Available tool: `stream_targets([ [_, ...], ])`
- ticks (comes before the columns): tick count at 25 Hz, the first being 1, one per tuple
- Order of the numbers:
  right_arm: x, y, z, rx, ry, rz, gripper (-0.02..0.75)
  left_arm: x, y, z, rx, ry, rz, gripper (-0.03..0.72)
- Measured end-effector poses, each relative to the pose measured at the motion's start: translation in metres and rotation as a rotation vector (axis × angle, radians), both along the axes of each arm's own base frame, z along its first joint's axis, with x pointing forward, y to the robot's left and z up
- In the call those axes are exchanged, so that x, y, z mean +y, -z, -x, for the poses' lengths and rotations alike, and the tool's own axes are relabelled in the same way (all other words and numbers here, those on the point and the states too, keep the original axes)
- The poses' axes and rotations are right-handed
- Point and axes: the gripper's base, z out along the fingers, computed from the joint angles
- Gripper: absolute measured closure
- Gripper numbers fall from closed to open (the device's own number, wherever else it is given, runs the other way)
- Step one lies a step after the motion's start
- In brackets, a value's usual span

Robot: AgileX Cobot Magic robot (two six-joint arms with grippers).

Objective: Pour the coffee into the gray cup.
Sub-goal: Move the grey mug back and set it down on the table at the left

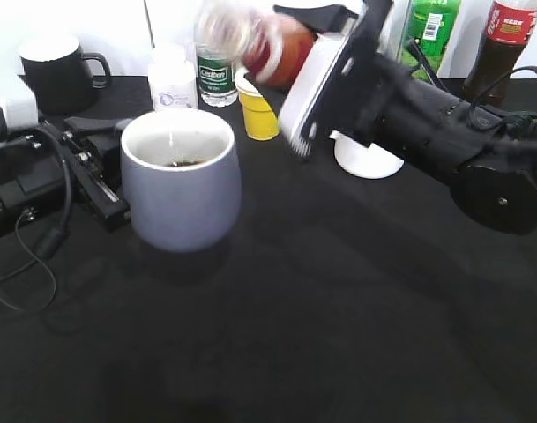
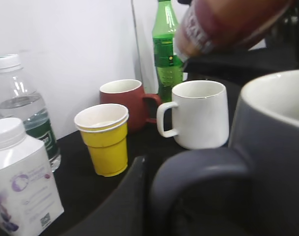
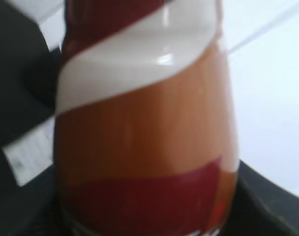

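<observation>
The right claw pinches the coffee bottle about its labelled belly, tipped well over with its clear neck up and to the left, blurred and high behind the gray cup; the left claw sits low at the cup's handle, but whether it is spread or pressed together I cannot tell; the cup stands upright on the black worktop at centre-left, a little dark liquid showing inside (a thin line above it may be a stream, though it is too faint to say); to pour well, I judge the neck should stay centred over the off-white mouth and low, the tilt changed slowly, the cup kept steady by its handle; the yellow paper cup and white mug stand just behind, so drift rearward risks a spill.
</observation>
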Motion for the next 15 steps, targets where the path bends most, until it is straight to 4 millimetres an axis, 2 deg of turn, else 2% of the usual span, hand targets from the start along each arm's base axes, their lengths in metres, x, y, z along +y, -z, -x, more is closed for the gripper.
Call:
stream_targets([
  [5,-0.003,-0.001,-0.003,0.426,-0.033,-0.407,0.205,0.004,-0.001,-0.004,0.009,-0.058,0.030,0.639],
  [9,-0.004,-0.001,-0.004,0.553,-0.055,-0.526,0.205,0.008,-0.003,-0.008,0.009,-0.125,0.054,0.639],
  [11,-0.004,0.000,-0.004,0.580,-0.059,-0.549,0.205,0.024,-0.003,-0.017,-0.022,-0.256,0.032,0.640],
  [15,-0.004,0.000,-0.004,0.586,-0.060,-0.555,0.205,0.083,-0.004,-0.035,-0.016,-0.589,0.055,0.640],
])
